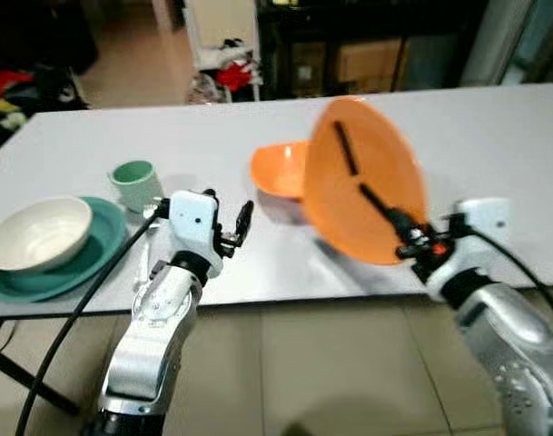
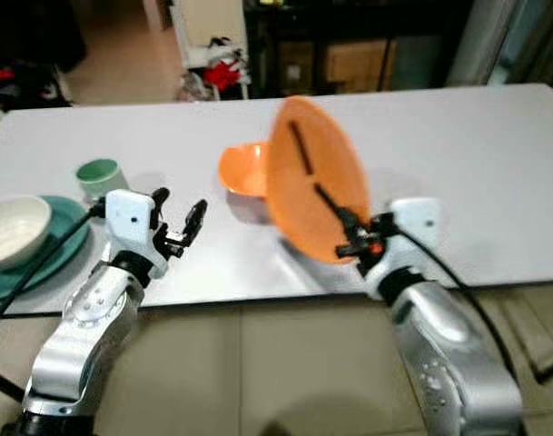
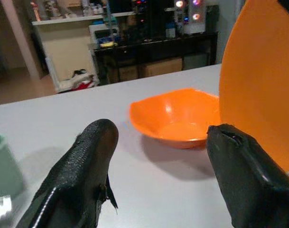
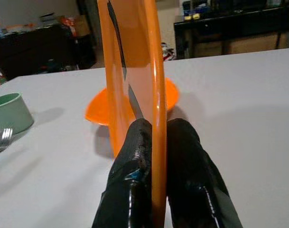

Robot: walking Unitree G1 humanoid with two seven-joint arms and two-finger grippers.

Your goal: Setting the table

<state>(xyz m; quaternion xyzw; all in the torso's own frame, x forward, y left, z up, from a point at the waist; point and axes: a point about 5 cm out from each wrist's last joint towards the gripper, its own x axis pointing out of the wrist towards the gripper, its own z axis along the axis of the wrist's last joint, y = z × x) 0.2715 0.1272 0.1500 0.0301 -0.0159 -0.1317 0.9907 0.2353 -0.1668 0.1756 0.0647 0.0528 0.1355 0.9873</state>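
Right pincer point(image 1: 405, 232), at the near edge of the white desk point(image 1: 494, 136), is closed on the rim of a large orange plate point(image 1: 365, 182), one black finger on each face; the right wrist view shows the plate point(image 4: 135, 71) edge-on and pinched between the two fingers point(image 4: 130, 190). That plate stands lifted and tilted nearly upright above the desk, its hollow face turned toward the robot, and it partly hides an orange bowl point(image 1: 278, 169) that sits on the desk just behind it, toward the robot's left. Left pincer point(image 1: 231, 222) hovers over the near part of the desk with its fingers spread wide and nothing between them; it is left of the plate and apart from it, and in the left wrist view the orange bowl point(image 3: 175, 116) lies ahead between the two open fingers point(image 3: 82, 171), with the plate's edge point(image 3: 263, 76) at one side. Farther to the robot's left, a teal plate point(image 1: 63, 268) lies flat near the desk's front edge and carries a white bowl point(image 1: 38, 232). A pale green cup point(image 1: 135, 184) stands upright just beyond that plate. Next to the cup, the right wrist view catches the tines of a fork point(image 4: 3, 138) lying on the desk.
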